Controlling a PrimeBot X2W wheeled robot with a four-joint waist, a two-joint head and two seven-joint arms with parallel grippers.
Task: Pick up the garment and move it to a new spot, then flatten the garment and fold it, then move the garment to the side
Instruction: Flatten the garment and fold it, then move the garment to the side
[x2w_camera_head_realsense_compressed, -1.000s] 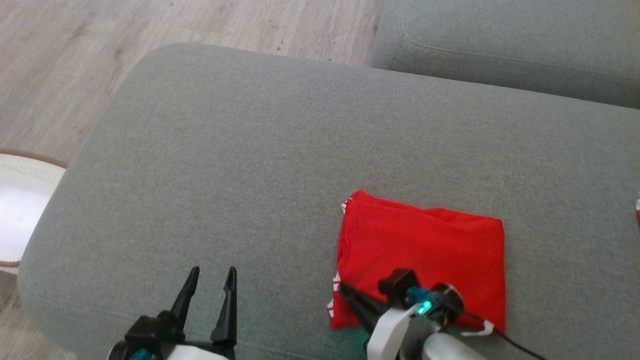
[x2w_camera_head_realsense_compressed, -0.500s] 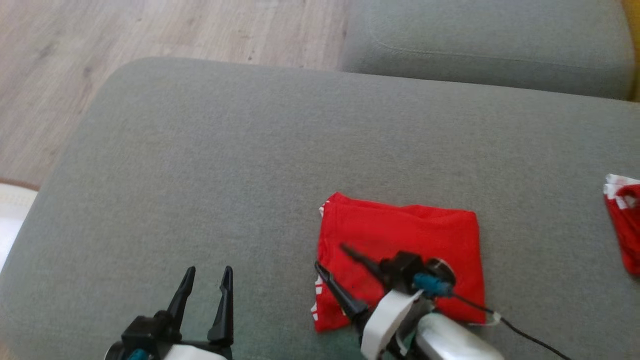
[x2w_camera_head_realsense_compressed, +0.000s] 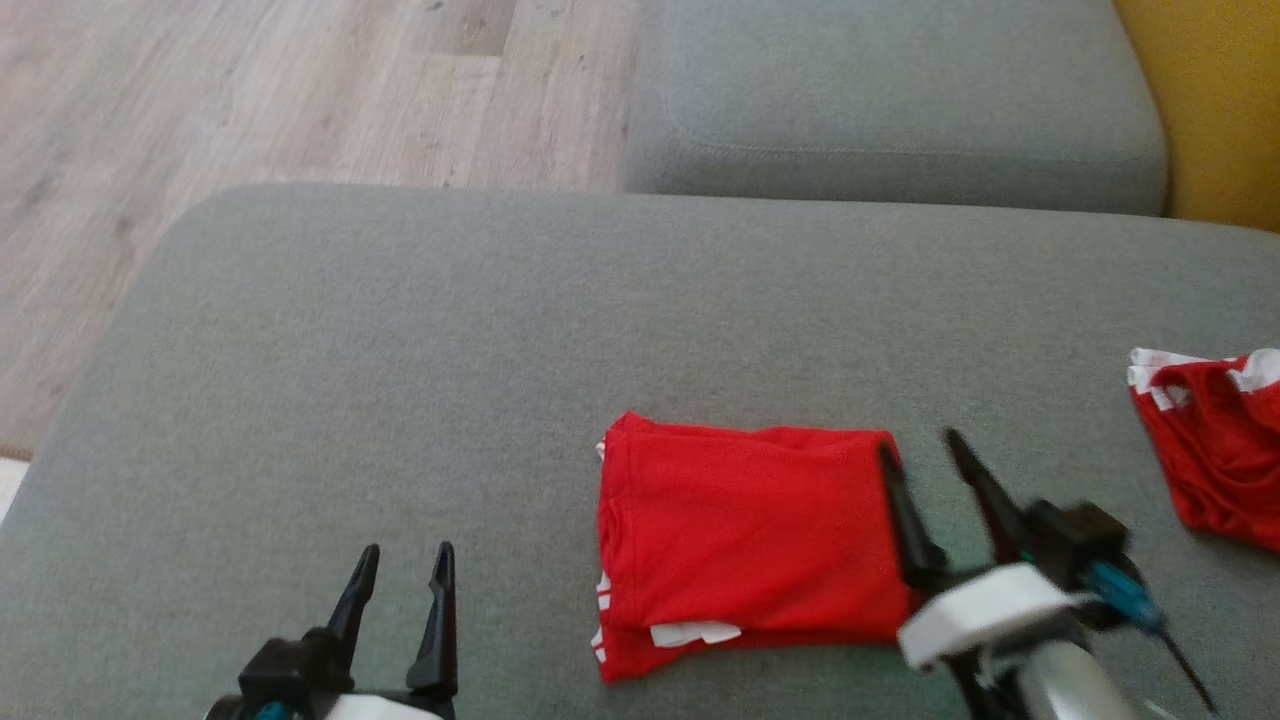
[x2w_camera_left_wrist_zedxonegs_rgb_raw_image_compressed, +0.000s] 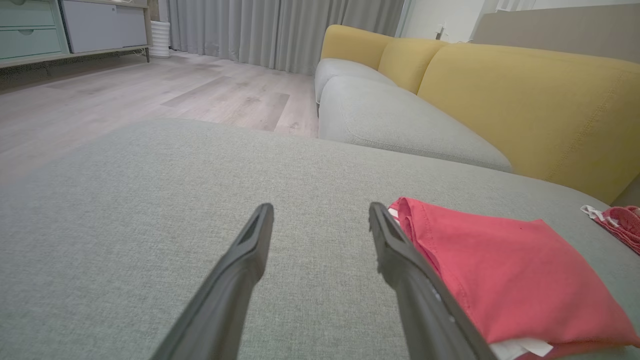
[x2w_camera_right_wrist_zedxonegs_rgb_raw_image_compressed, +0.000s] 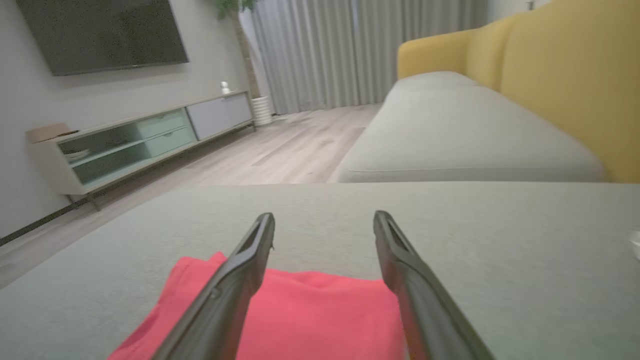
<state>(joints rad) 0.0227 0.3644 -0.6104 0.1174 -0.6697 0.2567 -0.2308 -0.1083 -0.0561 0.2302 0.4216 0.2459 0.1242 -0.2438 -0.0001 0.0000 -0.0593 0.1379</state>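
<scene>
The garment (x2w_camera_head_realsense_compressed: 745, 545) is red with white trim and lies folded into a flat rectangle on the grey sofa cushion (x2w_camera_head_realsense_compressed: 500, 330). It also appears at the right in the left wrist view (x2w_camera_left_wrist_zedxonegs_rgb_raw_image_compressed: 505, 275) and low in the right wrist view (x2w_camera_right_wrist_zedxonegs_rgb_raw_image_compressed: 310, 315). My right gripper (x2w_camera_head_realsense_compressed: 918, 450) hovers open at the garment's right edge, holding nothing; its spread fingers (x2w_camera_right_wrist_zedxonegs_rgb_raw_image_compressed: 250, 260) frame the cloth's far edge. My left gripper (x2w_camera_head_realsense_compressed: 405, 560) stands open over bare cushion to the left of the garment, with nothing between its fingers (x2w_camera_left_wrist_zedxonegs_rgb_raw_image_compressed: 255, 245).
A second red-and-white cloth (x2w_camera_head_realsense_compressed: 1215, 440) lies crumpled at the cushion's right edge. Another grey seat cushion (x2w_camera_head_realsense_compressed: 890, 100) and a yellow backrest (x2w_camera_head_realsense_compressed: 1220, 110) lie beyond. Wooden floor (x2w_camera_head_realsense_compressed: 250, 90) runs along the far left. A TV cabinet (x2w_camera_right_wrist_zedxonegs_rgb_raw_image_compressed: 135, 140) stands across the room.
My right gripper opened, moved away from the garment's near left corner and swung to its right edge. The camera turned right, bringing the second red cloth into view. The left arm stayed put.
</scene>
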